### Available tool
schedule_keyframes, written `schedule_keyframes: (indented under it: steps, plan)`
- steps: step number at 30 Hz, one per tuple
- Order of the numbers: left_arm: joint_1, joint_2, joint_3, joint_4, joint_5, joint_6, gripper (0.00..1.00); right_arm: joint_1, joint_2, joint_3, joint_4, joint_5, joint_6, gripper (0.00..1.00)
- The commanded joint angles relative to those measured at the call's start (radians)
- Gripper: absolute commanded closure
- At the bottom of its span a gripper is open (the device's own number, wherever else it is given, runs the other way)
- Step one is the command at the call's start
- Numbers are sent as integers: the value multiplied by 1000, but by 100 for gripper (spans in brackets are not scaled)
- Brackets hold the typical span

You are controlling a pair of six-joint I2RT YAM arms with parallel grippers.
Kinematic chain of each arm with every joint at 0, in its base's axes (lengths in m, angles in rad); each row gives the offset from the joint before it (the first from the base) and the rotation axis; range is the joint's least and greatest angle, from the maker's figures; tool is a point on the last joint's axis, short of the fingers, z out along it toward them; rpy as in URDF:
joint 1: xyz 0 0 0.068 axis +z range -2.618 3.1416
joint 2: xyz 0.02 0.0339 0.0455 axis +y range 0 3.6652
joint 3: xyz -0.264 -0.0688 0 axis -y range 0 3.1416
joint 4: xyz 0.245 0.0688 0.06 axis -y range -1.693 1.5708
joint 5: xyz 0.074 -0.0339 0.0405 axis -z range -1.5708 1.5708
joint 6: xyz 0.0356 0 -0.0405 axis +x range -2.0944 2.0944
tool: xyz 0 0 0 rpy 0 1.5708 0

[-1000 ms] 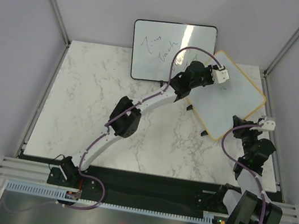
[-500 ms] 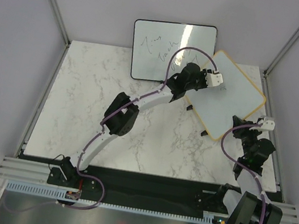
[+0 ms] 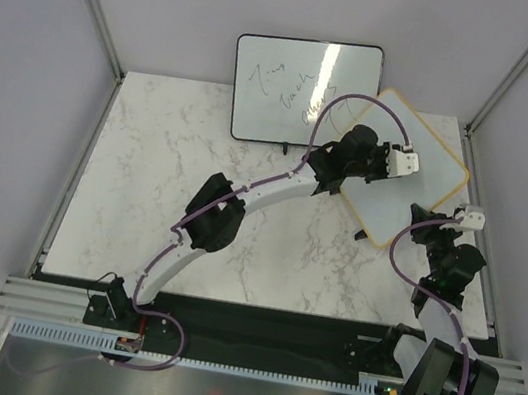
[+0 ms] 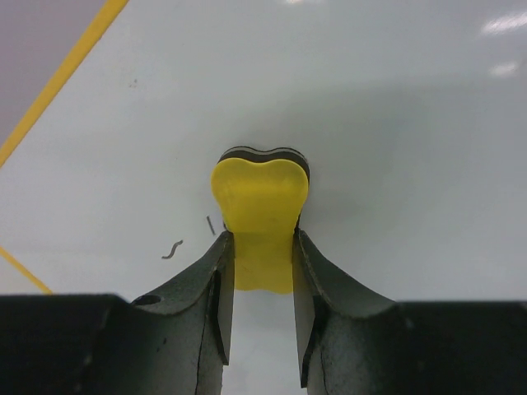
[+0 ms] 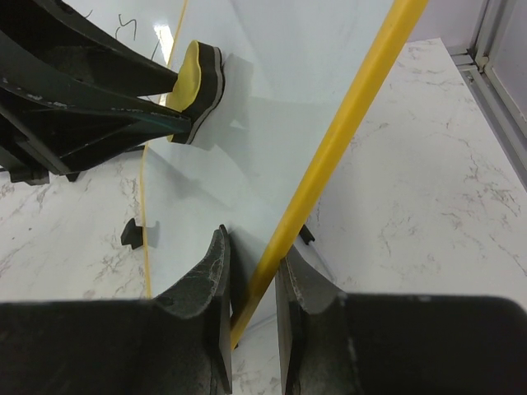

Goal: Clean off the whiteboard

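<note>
The whiteboard (image 3: pixel 426 199) with the light tan frame lies tilted at the right of the table. My left gripper (image 3: pixel 397 169) is over its middle, shut on a yellow eraser (image 4: pixel 261 206) with a dark felt base that presses on the white surface (image 4: pixel 395 123). Small pen marks (image 4: pixel 171 248) remain left of the eraser. My right gripper (image 3: pixel 432 233) is shut on the board's near right frame edge (image 5: pixel 354 123). The right wrist view shows the jaws either side of that edge (image 5: pixel 254 263) and the eraser (image 5: pixel 198 78) farther up the board.
A black-framed whiteboard (image 3: pixel 303 87) with handwriting leans on the back wall, just behind the left arm. The tan board's black feet (image 5: pixel 132 233) rest on the marble table (image 3: pixel 165 181). Metal rails (image 3: pixel 98 38) border the table's sides.
My left gripper has slid the eraser from the board's upper left area rightwards and a little nearer, toward its middle. The right gripper has held still on the frame.
</note>
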Motion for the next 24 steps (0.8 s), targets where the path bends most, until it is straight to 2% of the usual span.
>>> schedule_keyframes:
  steps: [1,5,12,24]
  plan:
    - [-57,-13,55,-75,128,-110,98,16,1,18,-19,28,-260,100]
    - [-12,68,205,-103,86,-164,98,19,-7,19,-32,34,-265,100]
    - [83,192,311,-90,-18,-116,98,26,-5,21,-37,40,-270,100]
    - [104,206,245,-113,-56,-52,98,30,-4,24,-43,45,-273,100]
